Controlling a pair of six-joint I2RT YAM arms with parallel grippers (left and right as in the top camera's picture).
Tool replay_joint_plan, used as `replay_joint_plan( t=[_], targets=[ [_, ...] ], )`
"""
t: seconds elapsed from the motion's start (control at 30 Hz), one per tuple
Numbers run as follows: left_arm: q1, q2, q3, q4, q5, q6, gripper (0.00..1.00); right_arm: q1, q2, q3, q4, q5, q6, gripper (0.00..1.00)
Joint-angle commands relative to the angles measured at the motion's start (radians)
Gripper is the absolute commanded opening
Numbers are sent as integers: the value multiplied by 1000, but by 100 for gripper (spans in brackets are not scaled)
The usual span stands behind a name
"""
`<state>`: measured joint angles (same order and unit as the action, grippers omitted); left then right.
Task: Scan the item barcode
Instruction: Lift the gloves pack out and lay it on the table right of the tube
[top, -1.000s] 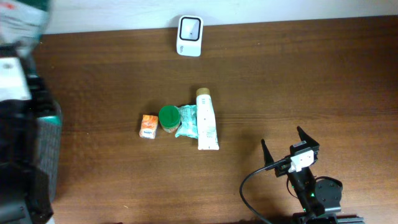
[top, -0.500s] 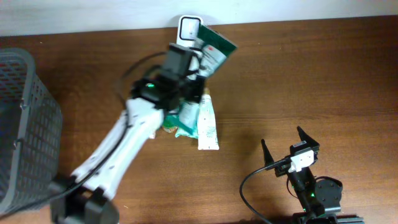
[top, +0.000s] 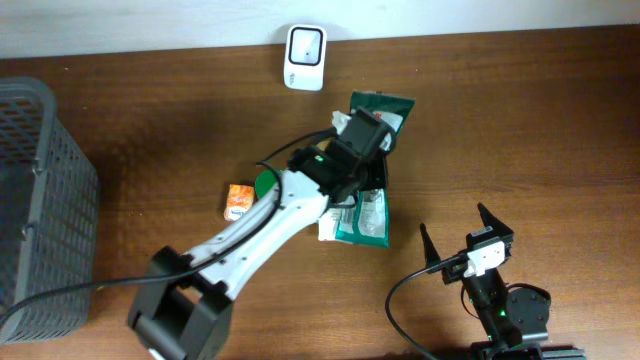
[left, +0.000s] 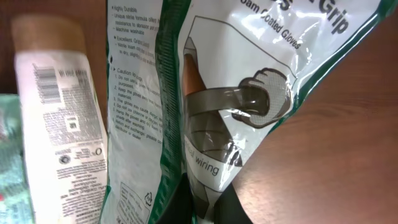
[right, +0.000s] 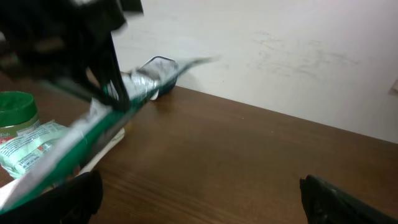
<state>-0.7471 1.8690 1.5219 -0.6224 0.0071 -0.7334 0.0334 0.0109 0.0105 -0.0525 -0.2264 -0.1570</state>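
Observation:
A green-and-white glove package (top: 367, 214) hangs over the item pile at mid-table, with my left gripper (top: 362, 136) shut on it. In the left wrist view the package (left: 249, 74) fills the frame and my left gripper (left: 205, 210) pinches its middle. The white barcode scanner (top: 304, 57) stands at the far edge, apart from the package. My right gripper (top: 452, 222) rests at the near right, open with nothing between its fingers, and its view shows the package (right: 74, 149) blurred at left. No barcode on the package shows.
A white tube (left: 62, 124) lies beside the package. An orange box (top: 238, 201), a green-lidded jar (right: 15, 109) and a teal packet (right: 31, 146) sit in the pile. A grey mesh basket (top: 40, 200) stands at the left edge.
My left arm has carried the glove package away from the scanner, toward the near right, down over the pile. The right arm has not moved.

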Motion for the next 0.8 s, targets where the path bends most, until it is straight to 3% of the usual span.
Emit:
replay_joint_plan(
  t=[0.0, 0.03, 0.1, 0.13, 0.2, 0.3, 0.47, 0.63, 0.77],
  targets=[
    [-13, 58, 2, 5, -60, -67, 0, 6, -8, -5, -3, -2, 4, 98],
    [-13, 63, 2, 8, -60, -67, 0, 6, -8, -5, -3, -2, 4, 98],
    [-13, 63, 2, 10, -60, -66, 58, 6, -8, -5, -3, -2, 4, 98],
    [-13, 63, 2, 16, -60, -66, 82, 6, -8, -5, -3, -2, 4, 98],
    [-11, 63, 2, 16, -59, -58, 96, 6, -8, -5, -3, -2, 4, 98],
    [0, 49, 6, 16, -59, -31, 100, 6, -8, -5, -3, -2, 4, 98],
    [77, -57, 16, -46, -48, 183, 99, 6, -8, -5, -3, -2, 4, 98],
    [269, -241, 18, -173, 65, 369, 99, 6, -8, -5, -3, -1, 4, 98],
    [528, -385, 18, -293, 150, 577, 99, 6, -8, -5, -3, -2, 4, 98]
  ],
)
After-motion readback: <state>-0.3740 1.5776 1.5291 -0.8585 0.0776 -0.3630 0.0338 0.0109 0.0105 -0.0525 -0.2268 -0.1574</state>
